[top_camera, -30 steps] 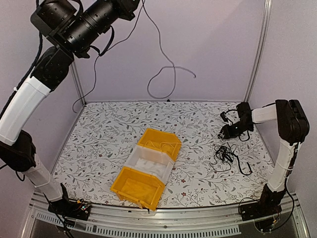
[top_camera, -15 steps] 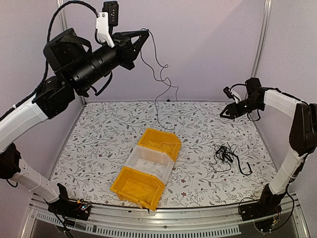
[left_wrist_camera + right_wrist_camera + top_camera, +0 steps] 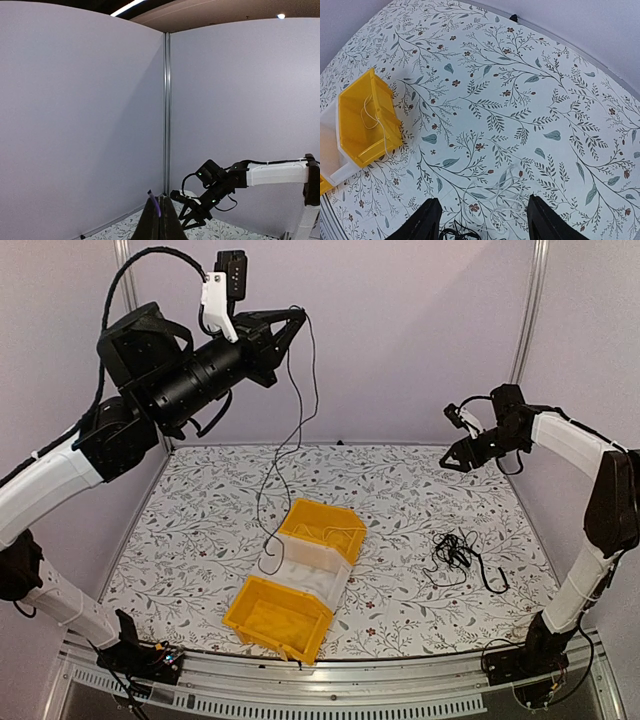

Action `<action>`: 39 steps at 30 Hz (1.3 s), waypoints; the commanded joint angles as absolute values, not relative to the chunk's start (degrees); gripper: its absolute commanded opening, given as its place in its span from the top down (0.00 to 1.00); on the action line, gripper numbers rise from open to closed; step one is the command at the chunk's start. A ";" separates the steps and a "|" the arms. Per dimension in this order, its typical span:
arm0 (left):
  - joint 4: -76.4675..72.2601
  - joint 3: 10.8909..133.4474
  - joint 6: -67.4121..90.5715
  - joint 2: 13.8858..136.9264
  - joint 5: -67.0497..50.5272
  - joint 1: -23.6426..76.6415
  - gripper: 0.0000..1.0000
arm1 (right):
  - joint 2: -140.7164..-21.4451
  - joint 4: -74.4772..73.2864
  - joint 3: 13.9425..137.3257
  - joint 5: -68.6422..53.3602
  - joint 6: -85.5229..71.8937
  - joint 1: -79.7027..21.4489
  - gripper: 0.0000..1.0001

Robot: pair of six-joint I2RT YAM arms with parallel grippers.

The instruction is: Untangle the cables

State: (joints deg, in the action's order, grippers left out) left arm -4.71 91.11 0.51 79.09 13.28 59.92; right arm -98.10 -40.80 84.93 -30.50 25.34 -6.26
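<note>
Pinches one black cable in the closed left gripper high above the bins, dangles it near-upright to their left edge, and holds the right gripper agape, empty, beyond the tangle right of the bins, nearer that arm.

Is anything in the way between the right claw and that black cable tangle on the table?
Nothing visible. The open right gripper hangs above and behind the cable tangle, only air between; the bins sit well aside.
</note>
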 commanded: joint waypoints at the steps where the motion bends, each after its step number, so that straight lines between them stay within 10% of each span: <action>1: -4.01 91.43 2.30 77.43 12.58 59.24 1.00 | -98.99 -41.70 86.90 -29.48 26.32 -6.25 0.37; 39: -10.25 73.38 12.07 71.55 11.45 57.82 1.00 | -102.03 -43.11 84.76 -28.21 28.14 -8.02 0.38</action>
